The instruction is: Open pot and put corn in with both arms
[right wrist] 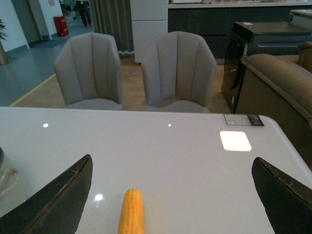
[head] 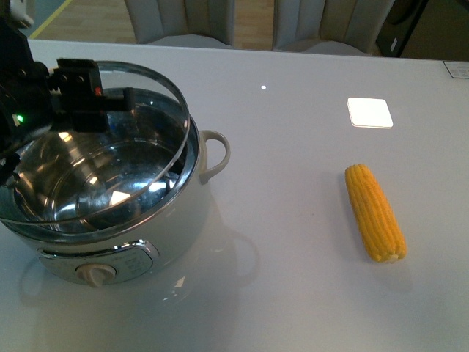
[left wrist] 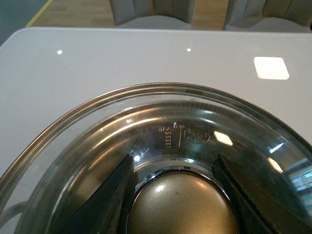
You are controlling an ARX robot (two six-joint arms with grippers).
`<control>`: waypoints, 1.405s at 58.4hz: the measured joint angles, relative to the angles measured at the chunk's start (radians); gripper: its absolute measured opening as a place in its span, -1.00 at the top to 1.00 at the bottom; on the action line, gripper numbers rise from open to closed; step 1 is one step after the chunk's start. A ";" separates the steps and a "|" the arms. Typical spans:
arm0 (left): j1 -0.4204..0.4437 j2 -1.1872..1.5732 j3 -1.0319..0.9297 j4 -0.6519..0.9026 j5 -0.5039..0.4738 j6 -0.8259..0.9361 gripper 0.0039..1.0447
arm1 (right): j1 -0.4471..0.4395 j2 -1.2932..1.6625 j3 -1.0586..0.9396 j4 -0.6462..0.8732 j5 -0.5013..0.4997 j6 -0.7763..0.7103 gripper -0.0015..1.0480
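One table (head: 293, 279). On it, one pot (head: 168, 220) at nine o'clock, with one glass lid (head: 139, 147), one dial (head: 97, 273) and one loop handle (head: 216, 150). One corn cob (head: 375, 213) at three o'clock. One white square (head: 370, 112). Two chairs (head: 176, 22) at twelve o'clock.

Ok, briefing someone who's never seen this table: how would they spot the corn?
On the glossy white table, a large round white steel-rimmed cooking pot fills the left side. Look right of it: the yellow-orange corn cob lies alone on the table. It is the only coloured, ribbed thing there; the white square beyond it is flat.
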 joint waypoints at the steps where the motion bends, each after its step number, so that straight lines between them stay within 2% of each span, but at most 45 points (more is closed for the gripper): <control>1: 0.002 -0.013 0.001 -0.010 0.000 0.000 0.17 | 0.000 0.000 0.000 0.000 0.000 0.000 -0.83; 22: 0.081 -0.207 0.005 -0.117 0.024 0.005 0.17 | 0.000 0.000 0.000 0.000 0.000 0.000 -0.83; 27: 0.127 -0.243 0.005 -0.121 0.035 0.013 0.17 | 0.000 0.000 0.000 0.000 0.000 0.000 -0.83; 44: 0.384 -0.266 0.004 -0.086 0.086 0.045 0.17 | 0.000 0.000 0.000 0.000 0.000 0.000 -0.83; 51: 0.502 -0.231 0.004 -0.052 0.113 0.058 0.17 | 0.000 0.000 0.000 0.000 0.000 0.000 -0.83; 63: 0.648 -0.120 0.007 -0.013 0.160 0.071 0.17 | 0.000 0.000 0.000 0.000 0.000 0.000 -0.83; 70: 0.695 -0.022 0.027 0.048 0.155 0.071 0.17 | 0.000 0.000 0.000 0.000 0.000 0.000 -0.83; 82: 0.710 0.163 0.072 0.160 0.130 0.071 0.17 | 0.000 0.000 0.000 0.000 0.000 0.000 -0.83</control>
